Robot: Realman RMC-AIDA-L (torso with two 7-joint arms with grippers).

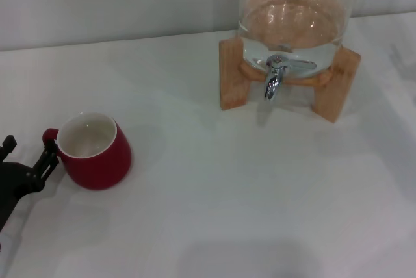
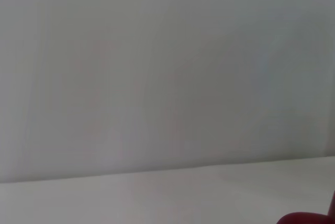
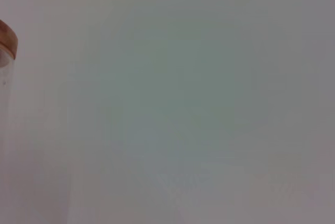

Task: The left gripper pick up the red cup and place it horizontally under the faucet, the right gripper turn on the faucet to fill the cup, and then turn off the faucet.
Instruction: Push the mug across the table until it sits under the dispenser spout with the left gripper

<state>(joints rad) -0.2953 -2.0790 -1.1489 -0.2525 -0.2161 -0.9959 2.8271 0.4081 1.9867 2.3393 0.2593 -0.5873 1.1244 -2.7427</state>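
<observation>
A white worktop [image 1: 227, 193] carries a red cup [image 1: 94, 151] standing upright at the left and, well apart at the far right, a water-filled glass dispenser's wooden stand [image 1: 234, 73].

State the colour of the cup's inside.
Cream-white inside the red cup, glossy red outside. Best seen in the head view.
</observation>
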